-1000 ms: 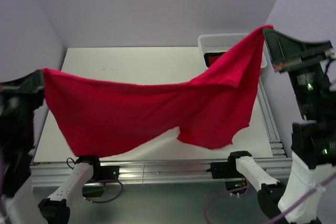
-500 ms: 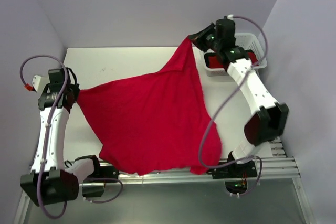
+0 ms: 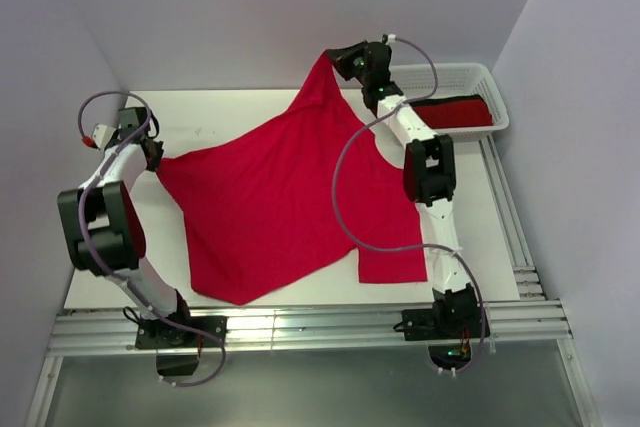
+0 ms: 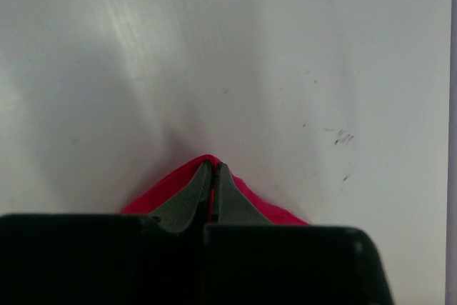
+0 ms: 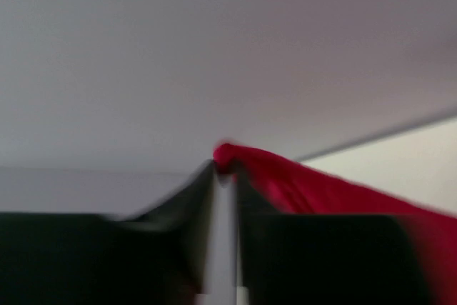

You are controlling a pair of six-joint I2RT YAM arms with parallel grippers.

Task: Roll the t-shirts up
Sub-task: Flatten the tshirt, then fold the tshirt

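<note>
On the white tabletop (image 3: 240,112), mid-frame, the crimson t-shirt (image 3: 270,197) lies half spread, a light, limp cloth likely to sag, best taken at its corners, where the left jaws at mid-left and the right jaws at upper centre are pinched closed on it.

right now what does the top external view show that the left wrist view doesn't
Only the top external view shows the whole bright crimson cloth t-shirt stretched over the white table, the right gripper holding its far corner up, and a white plastic basket with a deeper red bundle inside. Only the left wrist view shows the left gripper's fingers meeting on a thin red sliver. Both show that gripper shut on a t-shirt corner.
</note>
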